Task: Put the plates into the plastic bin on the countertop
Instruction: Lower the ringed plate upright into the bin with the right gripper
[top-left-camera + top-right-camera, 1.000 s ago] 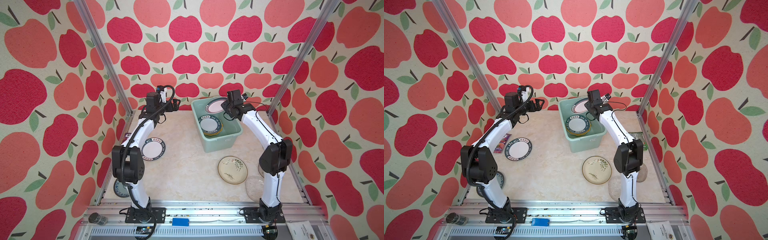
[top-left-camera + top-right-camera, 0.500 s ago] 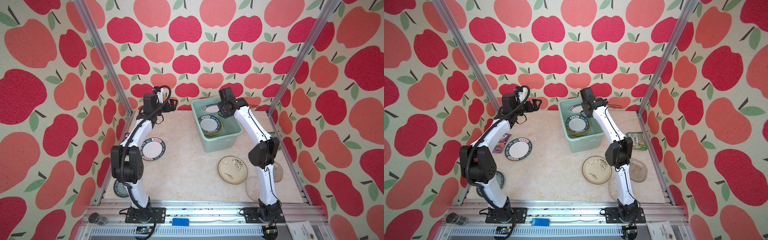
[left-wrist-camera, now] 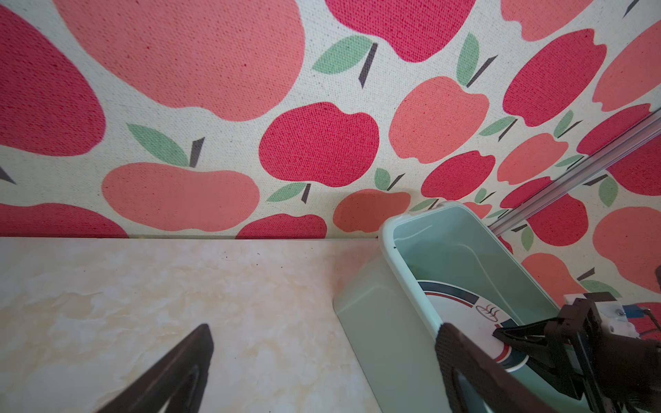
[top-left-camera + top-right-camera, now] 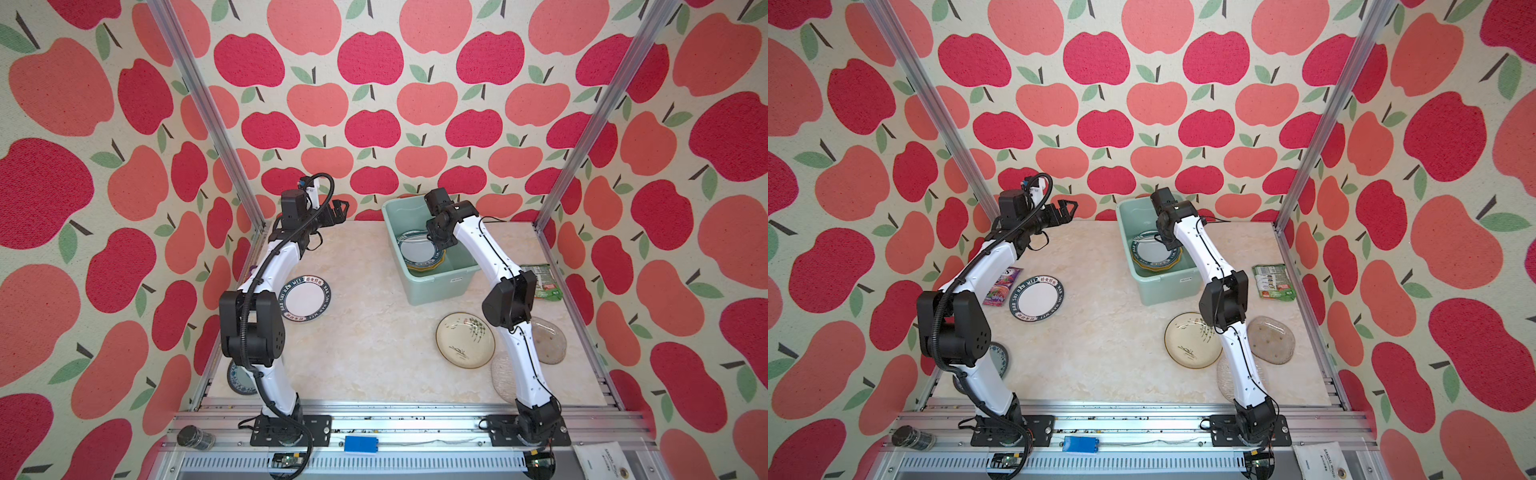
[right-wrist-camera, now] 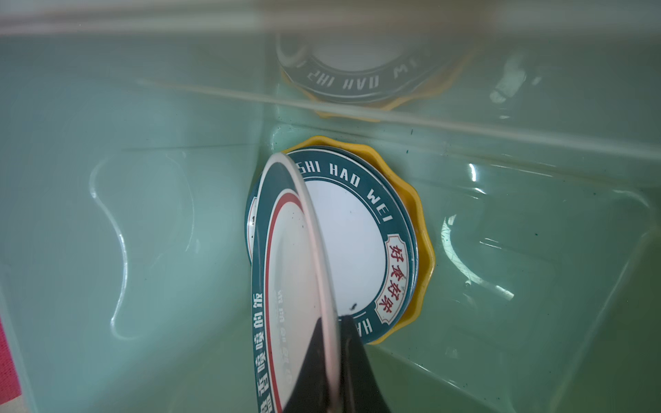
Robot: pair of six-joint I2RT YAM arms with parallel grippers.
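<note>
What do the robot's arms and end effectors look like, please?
The left arm and right arm have white links between black joint housings. A ribbed black hose runs along the left one, a thin black cable along the right. The left end effector and right end effector have dark, tapered fingers.

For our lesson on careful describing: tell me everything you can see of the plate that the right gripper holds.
The plate is round and white, apparently glazed ceramic, with a dark teal rim bearing white lettering and a thin red ring inside it. The right gripper is shut on its rim, holding it tilted inside the plastic bin, above a similar lettered plate lying on a yellow scalloped plate. Whether its far edge touches that stack cannot be told.
</note>
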